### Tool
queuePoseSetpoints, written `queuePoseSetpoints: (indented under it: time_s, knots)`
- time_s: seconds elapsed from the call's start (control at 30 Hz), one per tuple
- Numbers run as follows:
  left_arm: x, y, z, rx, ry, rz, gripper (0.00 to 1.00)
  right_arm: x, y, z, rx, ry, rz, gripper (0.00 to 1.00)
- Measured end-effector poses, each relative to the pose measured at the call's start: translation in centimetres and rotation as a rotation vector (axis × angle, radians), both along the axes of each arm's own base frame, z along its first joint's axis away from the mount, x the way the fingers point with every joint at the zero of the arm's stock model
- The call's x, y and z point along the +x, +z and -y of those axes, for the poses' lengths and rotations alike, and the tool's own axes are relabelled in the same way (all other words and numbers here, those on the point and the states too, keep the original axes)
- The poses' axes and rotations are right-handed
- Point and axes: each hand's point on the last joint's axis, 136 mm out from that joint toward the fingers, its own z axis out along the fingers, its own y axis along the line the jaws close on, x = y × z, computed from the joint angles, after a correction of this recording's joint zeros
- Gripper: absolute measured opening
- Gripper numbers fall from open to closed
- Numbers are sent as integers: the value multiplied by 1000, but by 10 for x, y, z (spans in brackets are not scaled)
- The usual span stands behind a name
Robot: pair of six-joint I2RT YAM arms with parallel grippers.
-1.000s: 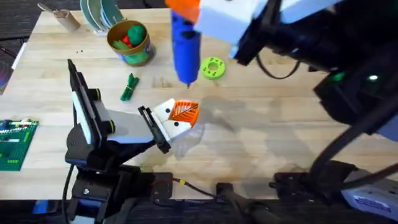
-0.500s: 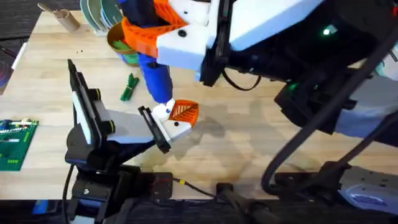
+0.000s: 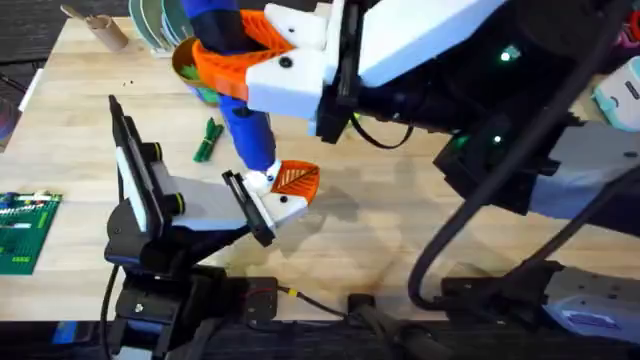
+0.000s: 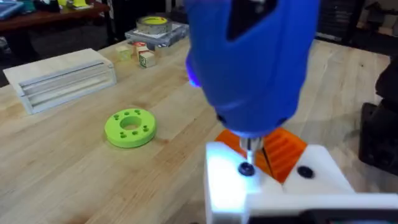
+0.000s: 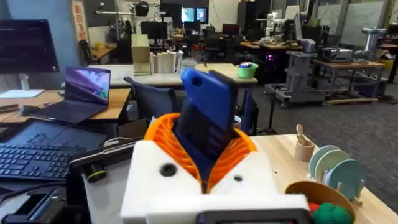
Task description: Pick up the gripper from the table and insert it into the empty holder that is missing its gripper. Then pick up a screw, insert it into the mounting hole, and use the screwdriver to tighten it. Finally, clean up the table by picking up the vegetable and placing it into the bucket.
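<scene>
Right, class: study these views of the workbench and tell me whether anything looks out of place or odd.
One thing: the green toy vegetable lies loose on the table beside the bucket, not in it. Otherwise the right gripper holds the blue screwdriver tip-down on the holder's screw, as expected.

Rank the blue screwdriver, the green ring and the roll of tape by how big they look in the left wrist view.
1. Screwdriver, largest, though it sits nearest the camera.
2. Green ring.
3. Tape roll, smallest, and farthest back.
</scene>
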Motion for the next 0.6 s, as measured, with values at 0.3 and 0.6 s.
queuePoseSetpoints:
  time_s: [0.3,0.6]
  knots:
    - [0,0,0,0,0,0,4,0,-2,0,-4,0,-3,29]
    - [0,0,0,0,0,0,4,1,-8,-1,-25,-1,-16,29]
